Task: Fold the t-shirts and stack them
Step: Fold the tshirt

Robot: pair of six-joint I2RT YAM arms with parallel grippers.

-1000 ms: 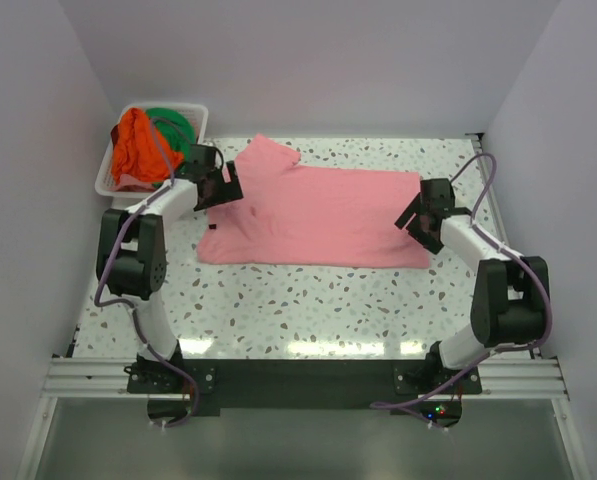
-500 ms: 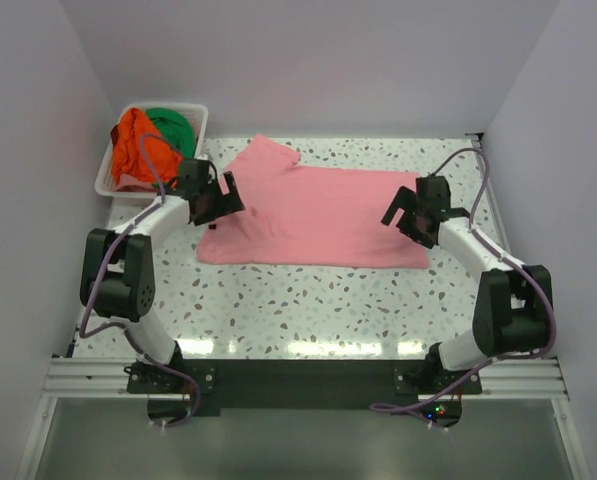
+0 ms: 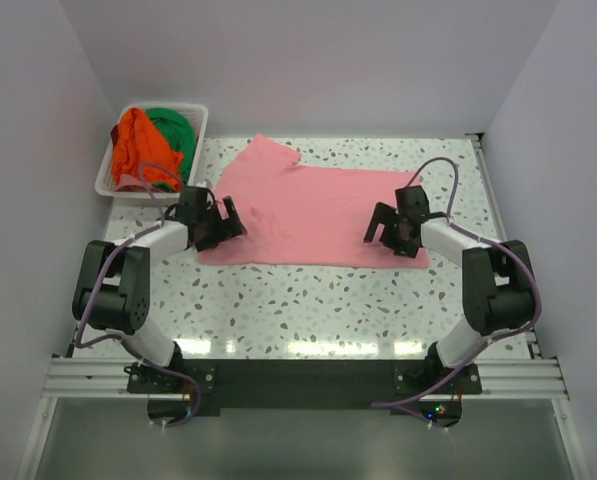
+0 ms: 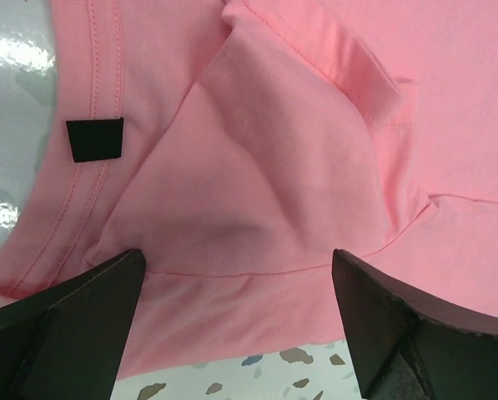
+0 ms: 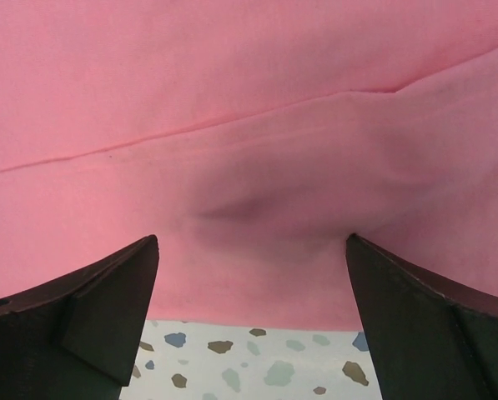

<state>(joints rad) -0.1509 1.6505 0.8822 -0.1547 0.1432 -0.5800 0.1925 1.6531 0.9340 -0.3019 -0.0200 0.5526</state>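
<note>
Overhead view: a pink t-shirt (image 3: 318,215) lies flat on a speckled table (image 3: 308,300), mid-frame. Its long axis runs left to right, with the collar end at the left and the hem end at the right. One sleeve juts toward the upper left.

The left gripper (image 3: 225,222) sits over the shirt's lower left edge and the right gripper (image 3: 381,226) over its lower right edge. In both wrist views the jaws are spread wide, with pink cloth filling the gap and slightly creased between the fingers. Neither is pinching anything; whether the tips press the cloth cannot be told.

The left wrist view shows the ribbed collar (image 4: 86,50) with a black label (image 4: 94,139).

A white basket (image 3: 200,125) at upper left holds an orange t-shirt (image 3: 136,145) and a green t-shirt (image 3: 173,128).
</note>
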